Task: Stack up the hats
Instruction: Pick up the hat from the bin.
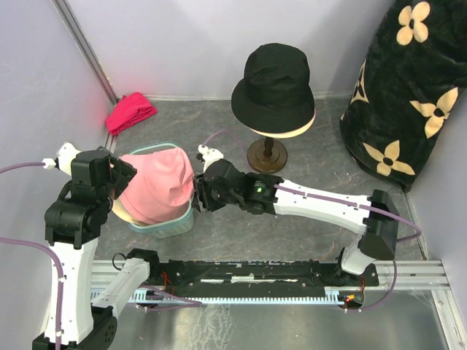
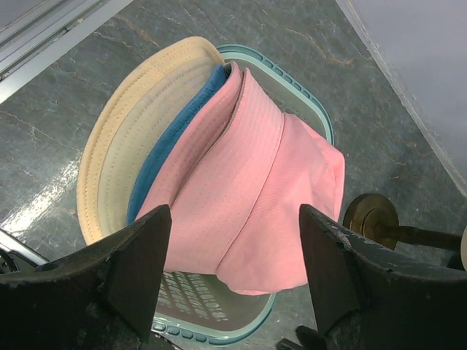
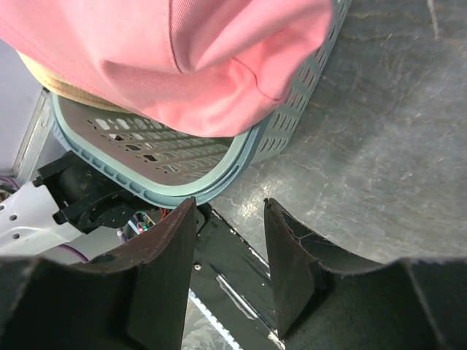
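three hats lay nested in the teal basket [image 1: 175, 227], the pink hat [image 1: 157, 191] over the blue hat [image 2: 171, 138] and the beige hat [image 2: 117, 138]. the black hat [image 1: 276, 76] sat on the wooden hat stand, well apart, so adding it seemed the part left. the left gripper [image 2: 233, 219] hung over the pink hat, jaws spread and empty; the right gripper [image 3: 228, 211], also released, hovered beside the basket's rim.
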Tool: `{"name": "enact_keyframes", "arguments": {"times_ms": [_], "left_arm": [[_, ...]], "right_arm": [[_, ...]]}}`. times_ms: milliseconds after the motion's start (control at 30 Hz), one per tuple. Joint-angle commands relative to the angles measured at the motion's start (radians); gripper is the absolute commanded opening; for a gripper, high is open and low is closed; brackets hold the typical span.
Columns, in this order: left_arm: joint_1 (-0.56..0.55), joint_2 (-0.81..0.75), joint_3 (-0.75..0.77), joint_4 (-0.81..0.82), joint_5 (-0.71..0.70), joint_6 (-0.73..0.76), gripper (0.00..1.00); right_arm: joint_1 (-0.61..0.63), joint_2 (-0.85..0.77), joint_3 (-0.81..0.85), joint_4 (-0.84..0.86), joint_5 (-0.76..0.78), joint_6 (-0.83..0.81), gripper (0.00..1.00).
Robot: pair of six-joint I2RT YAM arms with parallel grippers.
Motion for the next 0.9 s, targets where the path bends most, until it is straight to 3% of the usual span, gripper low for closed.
{"name": "enact_keyframes", "arguments": {"times_ms": [0,433,867], "left_arm": [[0.004,-0.009,-0.003,0.026,-0.045,-0.007,0.78],[0.004,-0.020,-0.008,0.016,-0.058,0.007,0.78],[0.004,-0.022,-0.029,0.035,-0.055,0.004,0.79]], "right_arm": [[0.015,0.045,0.025,0.053,-0.006,0.070,0.50],[0.015,0.145,0.063,0.103,-0.028,0.151,0.48],[0.015,0.083,0.042,0.117,-0.012,0.184,0.50]]}}
